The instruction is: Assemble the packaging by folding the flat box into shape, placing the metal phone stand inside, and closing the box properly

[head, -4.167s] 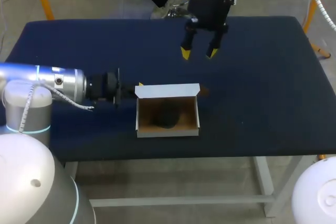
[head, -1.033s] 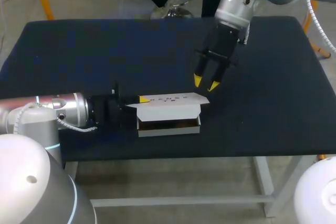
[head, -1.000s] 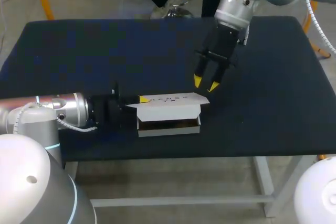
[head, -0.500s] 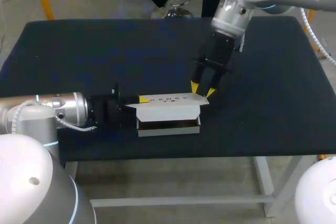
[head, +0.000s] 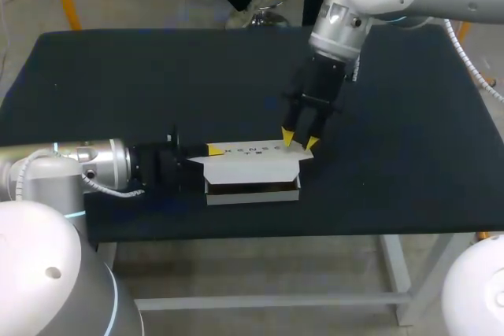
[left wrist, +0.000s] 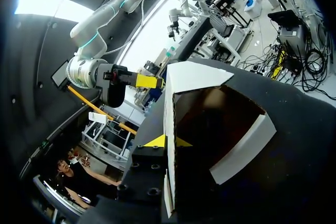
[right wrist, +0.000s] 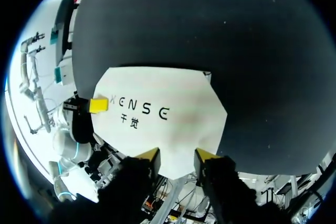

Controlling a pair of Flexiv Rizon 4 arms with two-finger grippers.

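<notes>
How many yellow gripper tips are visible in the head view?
3. Two on the right gripper at the box's right end; one on the left gripper at its left; another may be hidden.

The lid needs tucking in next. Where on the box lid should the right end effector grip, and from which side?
Probably the free front edge of the lid, near its right end, coming from above. The lid hangs half closed over the box, leaving a gap under that edge, and the left end effector clamps the lid's left end.
</notes>
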